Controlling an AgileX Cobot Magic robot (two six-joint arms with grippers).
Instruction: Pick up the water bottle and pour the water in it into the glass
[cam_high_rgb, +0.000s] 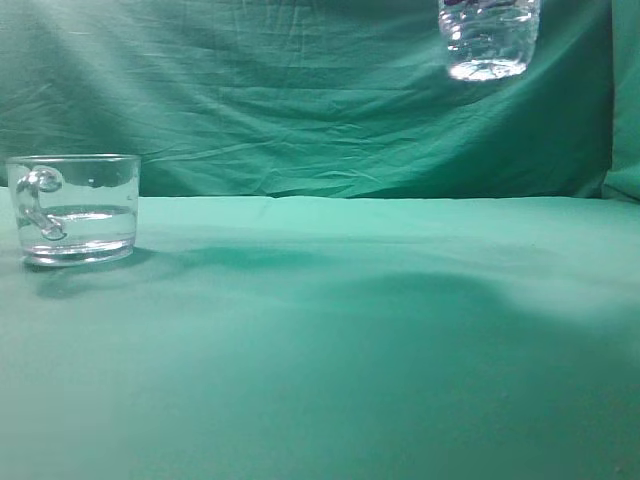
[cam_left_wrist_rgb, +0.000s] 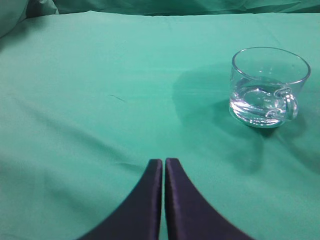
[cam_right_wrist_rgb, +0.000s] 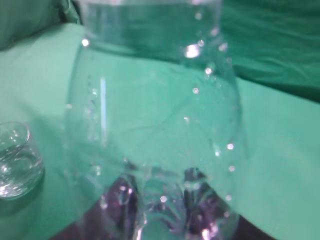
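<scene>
- In your exterior view only the bottom part of the water bottle (cam_high_rgb: 489, 38) shows, high at the top right edge; its upper part and the arm that carries it are cut off.
- In your right wrist view the bottle fills the middle of the frame, very close and blurred. The right gripper (cam_right_wrist_rgb: 165, 215) appears only as dark shapes behind the clear plastic at the lower edge, closed around the bottle.
- The bottle is clear plastic with a rounded shoulder and ribbed sides, and small drops cling to its wall. How much water is left inside you cannot tell.
- The glass (cam_high_rgb: 75, 208) stands upright on the counter (cam_high_rgb: 350, 350) at the far left, well apart from the bottle. It is short and wide, of clear glass with a thick base and a curved handle (cam_left_wrist_rgb: 282, 102).
- The water (cam_left_wrist_rgb: 252, 102) in the glass is clear and fills about the lower third.
- The left gripper (cam_left_wrist_rgb: 163, 167) has two dark, smooth fingers pressed together, holding nothing, above the cloth and near the glass.
- The counter is covered with green cloth, with soft wrinkles on the hanging cloth behind.
</scene>
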